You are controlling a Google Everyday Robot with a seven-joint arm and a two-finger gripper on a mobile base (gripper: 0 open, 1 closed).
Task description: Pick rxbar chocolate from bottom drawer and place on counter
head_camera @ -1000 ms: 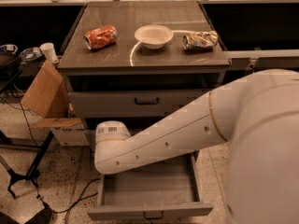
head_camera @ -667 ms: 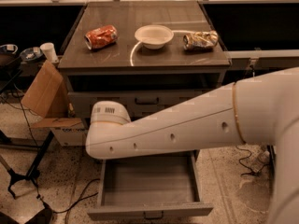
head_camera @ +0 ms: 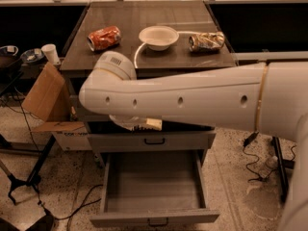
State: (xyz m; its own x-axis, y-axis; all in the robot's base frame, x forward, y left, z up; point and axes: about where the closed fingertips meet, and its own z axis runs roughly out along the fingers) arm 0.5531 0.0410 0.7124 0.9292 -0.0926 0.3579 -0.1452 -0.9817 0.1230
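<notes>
The bottom drawer (head_camera: 150, 189) stands pulled out, and the part of its grey floor that I see is bare. The rxbar chocolate is hidden or out of view. My thick white arm (head_camera: 192, 100) crosses the whole view from the right, level with the upper drawers. My gripper (head_camera: 138, 124) hangs under the arm's left end, in front of the cabinet, above the open drawer and below the counter's (head_camera: 192, 57) edge. Only a pale part of the gripper shows beneath the arm.
An orange-red crushed can (head_camera: 104, 37), a white bowl (head_camera: 159, 36) and a silvery-gold crushed can (head_camera: 207, 41) lie on the counter. A closed drawer (head_camera: 154, 141) sits above the open one. A cardboard box (head_camera: 45, 97), stand legs and cables fill the floor at the left.
My arm has risen from in front of the lower drawers to just under the counter's edge, and its end has shifted left. More of the open drawer's floor now shows.
</notes>
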